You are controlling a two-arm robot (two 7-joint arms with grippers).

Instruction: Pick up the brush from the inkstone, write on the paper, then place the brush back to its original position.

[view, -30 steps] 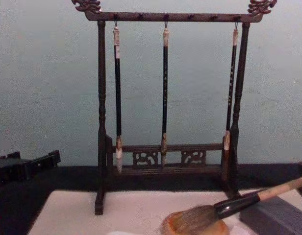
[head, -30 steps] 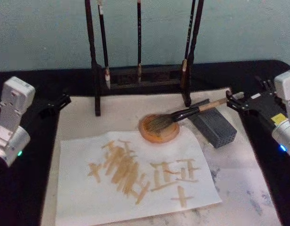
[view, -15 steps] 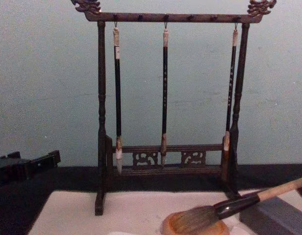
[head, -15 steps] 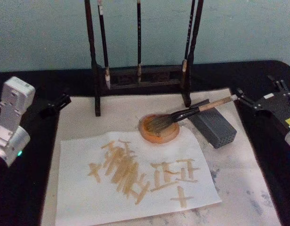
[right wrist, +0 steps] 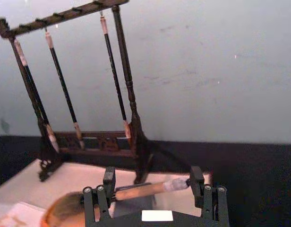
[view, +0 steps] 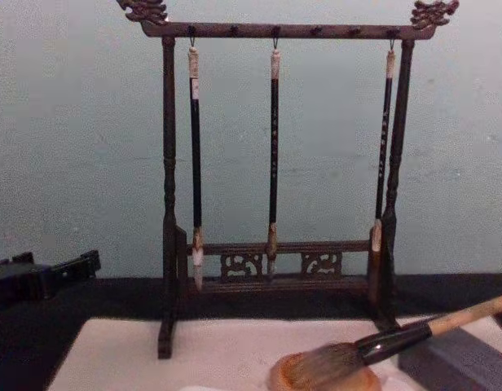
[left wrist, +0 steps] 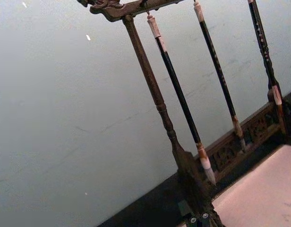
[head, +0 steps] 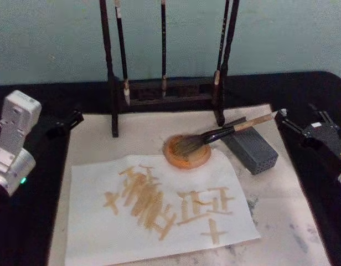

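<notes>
Nearest on the table (head: 26,238), the paper (head: 104,233) is laid flat on a pale mat (head: 292,221), and tan strokes (head: 148,199) are seen across its middle and right part. Just beyond the paper's far edge the inkstone (head: 187,164) is set on the mat, touching or slightly overlapping that edge. The brush (head: 226,132) is laid with its bristle head in the inkstone, while its handle is slanted up and to the right and is propped on the grey block (head: 253,152) just right of the dish. The handle's pale end is carried past the block toward the right tool (right wrist: 152,176), which is held at the table's right side. This tool is spread wide open and nothing is gripped by it. The handle's end is seen between its two fingers (right wrist: 109,179) in the right wrist view, close to one of them; whether it is touched cannot be told. The left tool (head: 71,119) is parked at the mat's far left corner, well apart from the brush, and it is spread wide open. Farthest back, a dark wooden rack (view: 168,204) is stood at the mat's rear edge, and three slim brushes (view: 274,147) are hung from its top bar.
</notes>
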